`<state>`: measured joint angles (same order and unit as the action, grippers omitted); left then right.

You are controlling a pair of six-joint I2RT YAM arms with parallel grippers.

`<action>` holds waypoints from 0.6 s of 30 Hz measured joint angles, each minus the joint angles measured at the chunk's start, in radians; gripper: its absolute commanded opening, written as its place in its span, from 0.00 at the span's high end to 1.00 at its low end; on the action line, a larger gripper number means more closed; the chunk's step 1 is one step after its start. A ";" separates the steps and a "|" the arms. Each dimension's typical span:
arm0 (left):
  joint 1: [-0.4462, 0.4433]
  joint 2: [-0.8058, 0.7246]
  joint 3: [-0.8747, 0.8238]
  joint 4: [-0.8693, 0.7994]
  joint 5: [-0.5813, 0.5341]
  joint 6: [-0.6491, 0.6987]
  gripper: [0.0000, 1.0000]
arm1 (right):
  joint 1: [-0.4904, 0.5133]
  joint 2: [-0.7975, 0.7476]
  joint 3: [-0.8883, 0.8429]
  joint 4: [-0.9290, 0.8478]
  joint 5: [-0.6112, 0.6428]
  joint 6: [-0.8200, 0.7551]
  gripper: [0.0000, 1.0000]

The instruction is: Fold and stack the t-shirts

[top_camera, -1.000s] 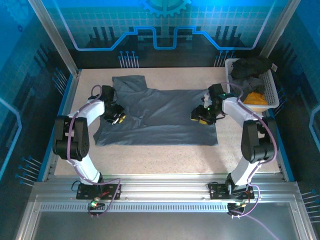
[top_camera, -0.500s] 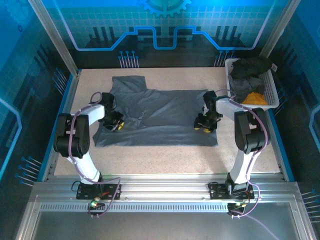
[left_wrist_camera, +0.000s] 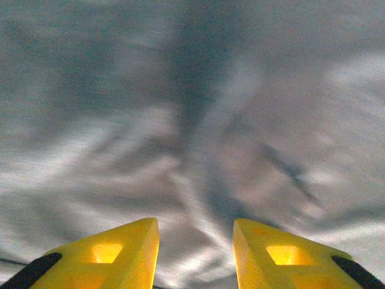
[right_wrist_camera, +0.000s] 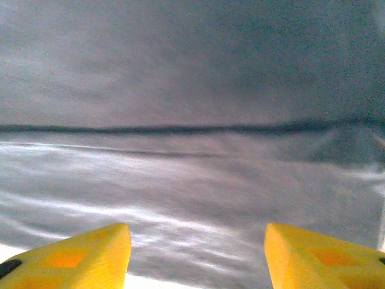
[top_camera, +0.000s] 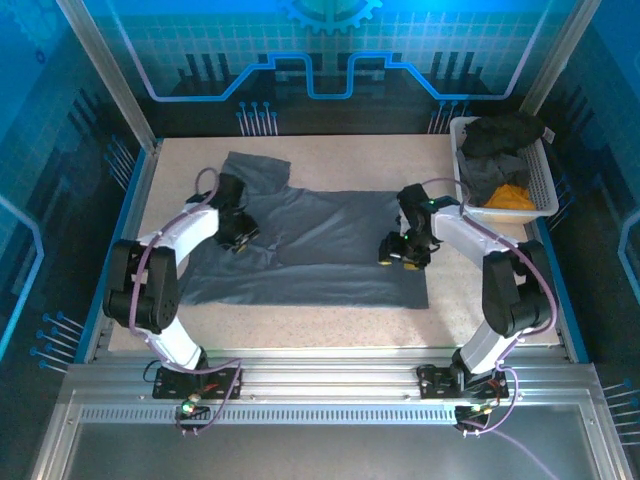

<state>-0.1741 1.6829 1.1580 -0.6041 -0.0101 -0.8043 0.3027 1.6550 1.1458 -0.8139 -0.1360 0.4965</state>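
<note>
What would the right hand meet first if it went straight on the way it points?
Most likely the grey shirt, which lies right ahead of the right hand, fingers open; how close is unclear.

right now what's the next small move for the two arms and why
Probably lower both and pinch the cloth. The left gripper and right gripper hover open over the slate-grey t-shirt, gripping nothing, so no fold can start.

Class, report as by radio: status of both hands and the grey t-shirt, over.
Left hand open, right hand open, both over cloth. Slate-grey t-shirt spread out. White basket aside, far right.
</note>
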 measured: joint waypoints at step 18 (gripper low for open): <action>-0.130 0.259 0.200 -0.093 -0.020 0.181 0.59 | -0.003 0.002 0.136 0.073 -0.181 -0.060 0.37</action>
<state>-0.3042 1.9423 1.3579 -0.6975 -0.0303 -0.6235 0.3000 1.6573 1.2819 -0.7406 -0.3168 0.4362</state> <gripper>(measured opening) 0.425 0.632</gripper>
